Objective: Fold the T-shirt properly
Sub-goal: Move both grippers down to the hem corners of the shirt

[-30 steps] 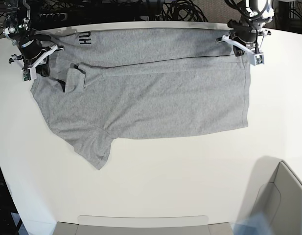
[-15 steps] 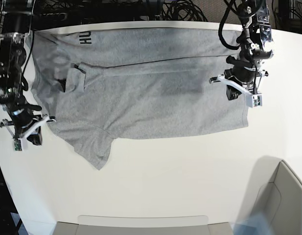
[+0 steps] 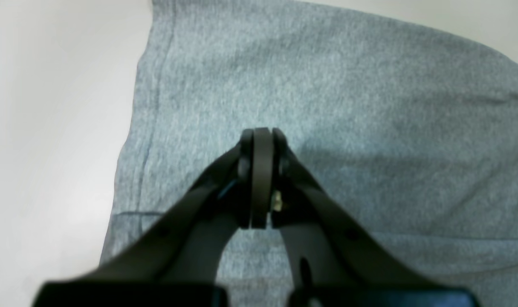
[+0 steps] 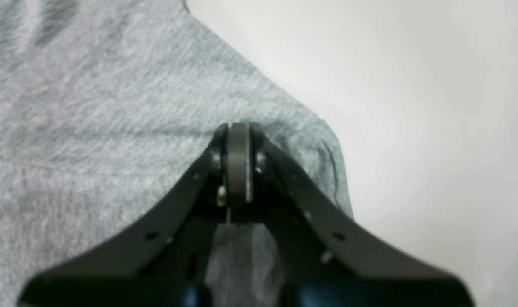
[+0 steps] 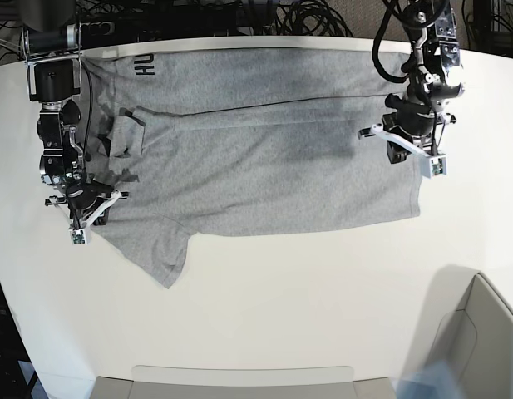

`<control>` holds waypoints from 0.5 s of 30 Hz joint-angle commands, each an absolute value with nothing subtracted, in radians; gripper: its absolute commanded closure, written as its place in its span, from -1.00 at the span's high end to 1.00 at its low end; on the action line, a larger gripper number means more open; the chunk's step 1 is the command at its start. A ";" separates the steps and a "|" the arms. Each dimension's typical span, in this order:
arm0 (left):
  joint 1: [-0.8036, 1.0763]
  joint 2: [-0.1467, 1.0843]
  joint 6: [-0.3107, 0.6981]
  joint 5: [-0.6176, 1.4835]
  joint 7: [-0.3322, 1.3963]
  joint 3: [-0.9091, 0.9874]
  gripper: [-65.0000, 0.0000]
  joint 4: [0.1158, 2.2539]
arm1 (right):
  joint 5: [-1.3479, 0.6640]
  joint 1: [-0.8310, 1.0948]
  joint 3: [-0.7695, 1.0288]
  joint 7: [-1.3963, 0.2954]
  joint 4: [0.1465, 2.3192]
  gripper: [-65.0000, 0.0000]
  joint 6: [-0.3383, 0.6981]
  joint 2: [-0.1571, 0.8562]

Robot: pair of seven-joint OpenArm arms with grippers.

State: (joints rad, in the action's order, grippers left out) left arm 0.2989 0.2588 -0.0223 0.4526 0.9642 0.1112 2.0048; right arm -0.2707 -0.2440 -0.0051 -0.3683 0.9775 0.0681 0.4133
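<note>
Start with your left gripper (image 3: 261,179): the wrist view shows its jaws pressed together with nothing between them, poised over the grey cloth just inside the hem corner. In the base view that same gripper (image 5: 410,150) sits over the hem end of the T-shirt (image 5: 264,158). Its tips do not touch the cloth.

Your right gripper (image 4: 237,170) is likewise clenched on nothing, its tips over the edge of the near sleeve (image 5: 152,245), close to where the fabric meets bare table (image 4: 412,106). In the base view it (image 5: 88,208) hovers at the shoulder end, beside that sleeve.

Moving outward, the T-shirt lies spread on the white table (image 5: 306,307), close to the far edge. Its far strip is turned over onto the body, leaving a crease line running the length of the garment and black lettering (image 5: 145,64) exposed at the far corner. The far sleeve (image 5: 125,137) is tucked in on top.

So judge the task as barely begun: one lengthwise fold is in; the near side, the near sleeve and the crosswise folds remain.

The long axis runs across the base view, collar end toward your right arm, hem toward your left.
</note>
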 commanded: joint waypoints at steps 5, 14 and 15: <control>0.272 0.252 -0.021 0.456 0.941 0.116 -1.00 2.018 | -0.268 -0.107 0.038 -0.384 1.059 -0.94 0.024 0.483; 0.234 0.251 -0.019 0.456 0.941 0.108 -1.00 1.965 | -0.268 -0.036 0.119 -0.374 1.276 -0.80 0.015 0.476; 0.234 0.251 -0.019 0.456 0.941 0.108 -1.00 1.965 | -0.268 -0.051 0.119 -0.377 1.302 -0.69 0.015 0.476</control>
State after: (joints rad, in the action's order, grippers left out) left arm 0.2375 0.2459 -0.0219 0.4530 0.9642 0.1062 1.9495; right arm -0.2642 -0.0151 0.1108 -0.4114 1.2797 0.0193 0.4557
